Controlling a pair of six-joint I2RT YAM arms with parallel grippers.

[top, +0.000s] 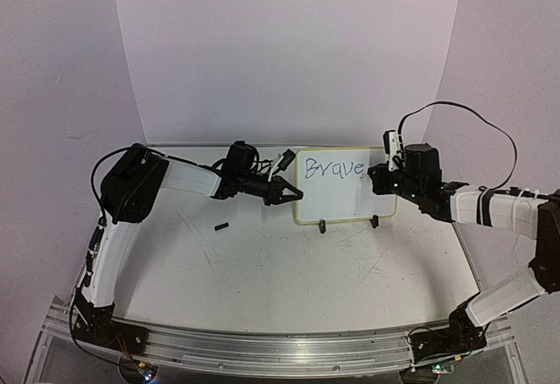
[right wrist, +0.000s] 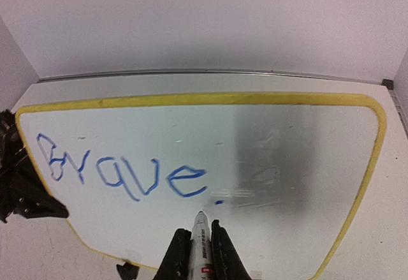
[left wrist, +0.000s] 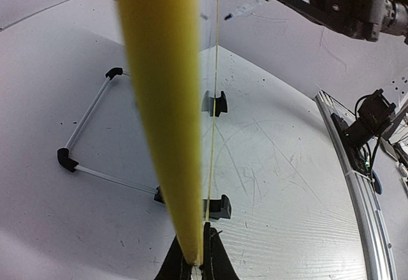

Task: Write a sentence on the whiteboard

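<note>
— Where is the whiteboard [top: 337,193]?

— Standing upright on its two black clip feet [top: 324,225] on the desk [top: 262,270], at about 1 o'clock from the desk's middle in the top view, close to the back wall. Its written face is turned toward the arms.

— What's on it?

— "Brave" in blue, followed by a dot, along the upper left part of the face. The right half of the board [right wrist: 287,159] is bare, with a grey sheen.

— And the left fingers [top: 282,193]?

— Clamped on the board's 9 o'clock edge. In the left wrist view the cream-yellow rim [left wrist: 162,101] runs edge-on straight up from between the two dark fingers [left wrist: 178,264], which are pressed against either side of it.

— The right fingers [top: 379,180]?

— At the board's 3 o'clock side in the top view. Up close they [right wrist: 178,254] are shut on a white marker [right wrist: 201,229] that points at the board. Its tip sits just at 7 o'clock of the blue dot. I can't tell whether the tip touches the surface.

— Anything else on the desk?

— A small black piece [top: 221,225] lies flat at about 8 o'clock from the left fingers, well apart from the board. The desk is scratched, and an aluminium rail [top: 280,349] runs along its 6 o'clock edge, carrying both arm bases.
</note>
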